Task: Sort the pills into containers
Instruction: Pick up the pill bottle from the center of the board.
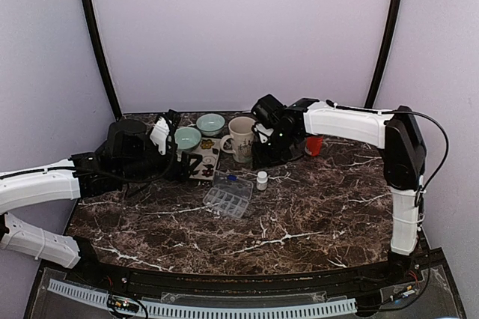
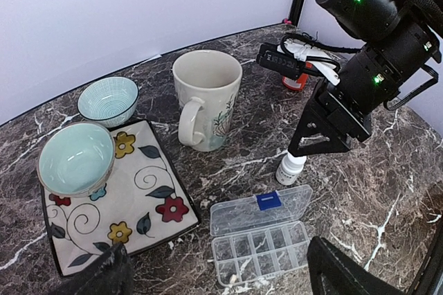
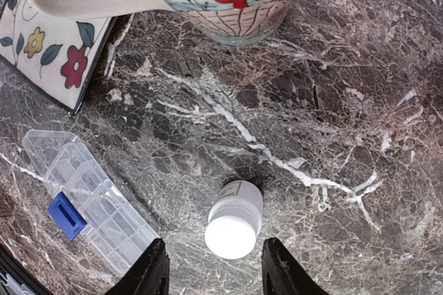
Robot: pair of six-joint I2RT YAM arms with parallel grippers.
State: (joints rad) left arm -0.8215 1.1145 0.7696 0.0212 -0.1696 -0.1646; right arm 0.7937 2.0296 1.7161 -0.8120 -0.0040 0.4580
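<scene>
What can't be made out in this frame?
Red container: left wrist and top views, mostly hidden behind the right arm.
White bottle label: right wrist view looks down on the cap, which covers most of it.

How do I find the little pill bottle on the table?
Find the big flowered mug at the back of the dark marble table. Just in front of it, beside the clear pill organizer, stands the bottle. It is small, round and white with a white cap, while the organizer is flat and see-through.
</scene>
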